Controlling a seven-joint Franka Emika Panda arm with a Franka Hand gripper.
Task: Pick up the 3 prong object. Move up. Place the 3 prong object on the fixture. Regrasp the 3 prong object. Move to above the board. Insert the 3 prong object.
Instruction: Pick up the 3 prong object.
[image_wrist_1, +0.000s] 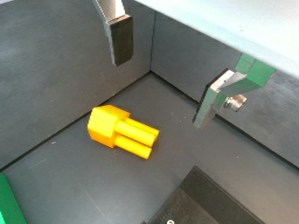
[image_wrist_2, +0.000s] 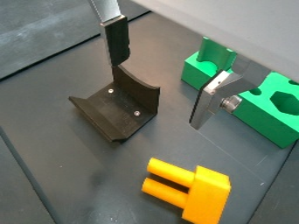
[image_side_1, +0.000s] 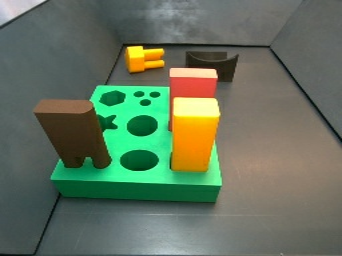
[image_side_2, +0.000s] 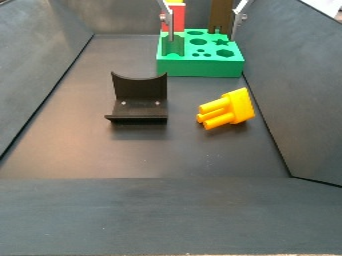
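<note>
The 3 prong object (image_wrist_1: 121, 131) is a small orange-yellow block lying on its side on the dark floor, also seen in the wrist view (image_wrist_2: 187, 185) and in both side views (image_side_1: 143, 58) (image_side_2: 226, 108). The fixture (image_wrist_2: 117, 109) stands beside it, apart from it (image_side_1: 210, 62) (image_side_2: 136, 98). The green board (image_side_1: 134, 190) lies further off (image_side_2: 201, 68). My gripper (image_wrist_1: 162, 92) hangs above the floor between the object and the fixture (image_wrist_2: 158, 94). It is open, with nothing between the fingers (image_wrist_1: 121, 39). It shows at the top of one of the side views.
A tall brown two-legged block (image_side_1: 70, 130), a tall orange-yellow block (image_side_1: 195, 133) and a red block (image_side_1: 193, 82) stand in the board. Dark grey walls (image_wrist_1: 70, 79) close in the floor on all sides.
</note>
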